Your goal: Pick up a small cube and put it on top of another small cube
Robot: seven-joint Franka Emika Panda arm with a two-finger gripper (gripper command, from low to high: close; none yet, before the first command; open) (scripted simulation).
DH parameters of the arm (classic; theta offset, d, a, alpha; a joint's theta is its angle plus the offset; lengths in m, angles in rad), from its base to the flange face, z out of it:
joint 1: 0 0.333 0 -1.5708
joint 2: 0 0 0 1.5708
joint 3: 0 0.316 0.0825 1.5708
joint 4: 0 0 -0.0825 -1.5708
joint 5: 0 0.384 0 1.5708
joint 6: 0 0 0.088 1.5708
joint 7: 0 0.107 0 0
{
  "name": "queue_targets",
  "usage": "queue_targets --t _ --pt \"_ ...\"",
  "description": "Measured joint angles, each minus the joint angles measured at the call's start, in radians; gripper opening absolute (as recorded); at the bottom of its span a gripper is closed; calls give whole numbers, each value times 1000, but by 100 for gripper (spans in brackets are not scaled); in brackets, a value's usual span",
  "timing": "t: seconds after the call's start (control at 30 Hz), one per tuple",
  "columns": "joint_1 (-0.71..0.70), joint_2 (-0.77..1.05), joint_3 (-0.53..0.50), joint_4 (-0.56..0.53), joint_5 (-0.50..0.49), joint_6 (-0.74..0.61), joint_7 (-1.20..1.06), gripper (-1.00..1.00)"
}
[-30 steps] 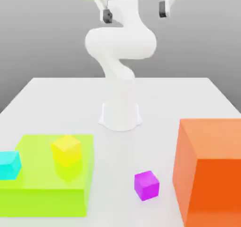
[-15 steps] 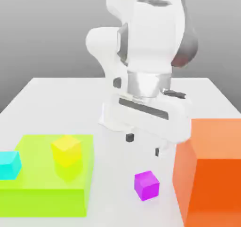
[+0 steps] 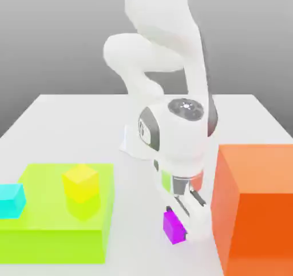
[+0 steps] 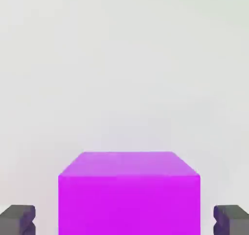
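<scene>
The gripper [image 4: 124, 221] stands partly open around the purple cube [image 3: 173, 228], a gap on each side, holding nothing. From that cube, in the exterior view, the yellow cube [image 3: 81, 183] sits toward ten o'clock on the green slab [image 3: 40, 203].

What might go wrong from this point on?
The tool straddles the purple cube with a gap on each side, so uneven closing could nudge or twist it. The orange block stands close beside the tool; a sideways swing might clip it. The yellow cube sits on the raised green slab, so a low carry may strike either.
</scene>
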Motion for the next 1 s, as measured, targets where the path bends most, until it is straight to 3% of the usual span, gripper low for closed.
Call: queue_targets --t 0.17,0.37,0.5,0.8,0.87,0.97,1.0 --pt "-3 -4 4 -1 4 -1 -3 -100" --pt "-90 -202 142 -44 224 -151 -169 -100" --pt "-185 -341 95 -35 290 -298 -212 -100" --pt "-357 -646 -82 13 341 -649 -227 -100" --pt "-380 -661 -105 9 344 -659 -226 -100" --pt "-389 -592 -110 -22 343 -559 -224 -100" --pt "-389 -564 -110 -33 343 -519 -224 100"
